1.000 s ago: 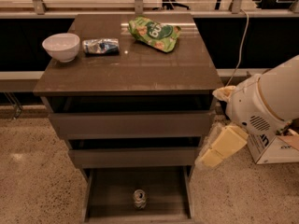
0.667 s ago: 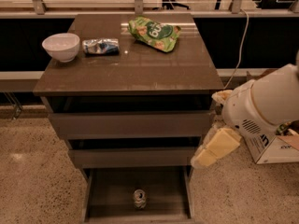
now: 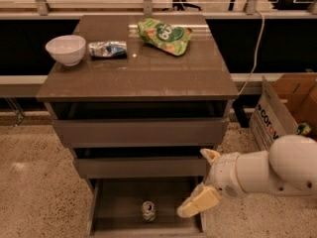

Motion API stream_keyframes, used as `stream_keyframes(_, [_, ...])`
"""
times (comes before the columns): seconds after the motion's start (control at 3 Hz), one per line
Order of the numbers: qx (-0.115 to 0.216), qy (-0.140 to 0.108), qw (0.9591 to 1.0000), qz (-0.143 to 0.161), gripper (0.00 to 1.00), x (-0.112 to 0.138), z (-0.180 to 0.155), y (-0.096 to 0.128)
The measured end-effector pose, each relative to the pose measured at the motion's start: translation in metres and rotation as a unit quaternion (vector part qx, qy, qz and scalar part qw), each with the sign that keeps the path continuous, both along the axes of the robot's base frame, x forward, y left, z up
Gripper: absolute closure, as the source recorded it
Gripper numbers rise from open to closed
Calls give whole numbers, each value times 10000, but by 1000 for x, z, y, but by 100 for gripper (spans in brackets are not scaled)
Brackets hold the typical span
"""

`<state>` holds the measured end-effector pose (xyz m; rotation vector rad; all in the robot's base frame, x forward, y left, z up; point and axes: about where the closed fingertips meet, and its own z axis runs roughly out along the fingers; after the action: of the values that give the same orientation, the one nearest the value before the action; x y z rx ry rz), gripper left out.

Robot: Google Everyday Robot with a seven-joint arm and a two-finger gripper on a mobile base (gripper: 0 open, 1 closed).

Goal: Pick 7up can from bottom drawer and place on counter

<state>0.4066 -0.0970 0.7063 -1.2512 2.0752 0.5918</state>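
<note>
We see the 7up can (image 3: 148,211) on the dark floor of the bottom drawer (image 3: 116,202), near the low front edge and about midway across. It seems to stand upright with its silver end up. The drawer is pulled out and nothing touches the can.

Just to the can's right we find the gripper (image 3: 193,182), over the drawer's right side. Its two cream fingers (image 3: 198,203) are spread wide: one points down and left toward the can, and the other is up by the right end of the middle drawer (image 3: 141,166). It holds nothing. The white arm (image 3: 277,170) reaches in from the right.

Above, the top drawer (image 3: 141,131) is also slightly open under the counter (image 3: 143,76). On the counter we see a white bowl (image 3: 65,49) at the left, a silver can on its side just beside it, and a green snack bag (image 3: 164,35) toward the back. A cardboard box (image 3: 282,108) stands on the speckled floor (image 3: 34,192) at the right.
</note>
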Motion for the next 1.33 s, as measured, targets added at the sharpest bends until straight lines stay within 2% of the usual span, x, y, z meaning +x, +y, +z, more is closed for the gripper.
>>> stream_keyframes(0.33, [272, -367, 9988, 163, 0, 14, -10, 21])
stream_keyframes(0.67, [272, -368, 9988, 163, 0, 14, -10, 21])
stream_keyframes(1.0, [532, -619, 9963, 254, 0, 24, -35, 35])
stream_keyframes(1.33, [945, -1355, 9849, 520, 0, 35, -68, 79])
